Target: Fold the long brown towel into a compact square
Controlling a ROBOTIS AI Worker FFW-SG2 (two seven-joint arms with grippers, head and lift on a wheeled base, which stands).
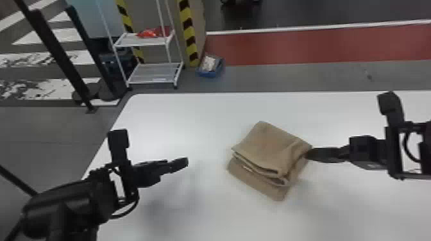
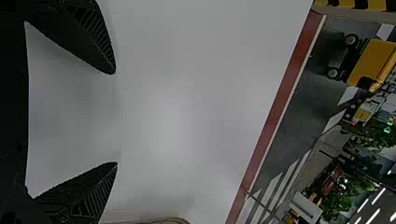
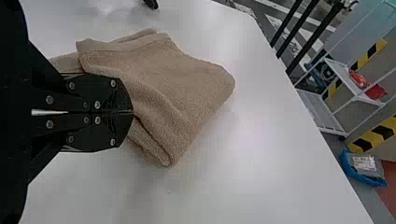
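Head view: your white table (image 1: pixel 192 121) bears the towel (image 1: pixel 266 144), white shelving (image 1: pixel 154 71) beyond; left gripper (image 1: pixel 182 163) spread wide, empty; right gripper (image 1: pixel 310 154) closed against the towel, hold unclear.

Comes in black throughout, with smooth, rounded casing on the left arm (image 1: pixel 64 203). Carries squared blocks (image 1: pixel 118 142), open box-like frames (image 1: pixel 392 153) and thin, looping black cables (image 1: pixel 128 212) near the wrists. Ends in tapered left fingers (image 2: pixel 88 37) with ridged faces, and black right-hand plates (image 3: pixel 105 86) dotted with round silvery screws (image 3: pixel 97 104).
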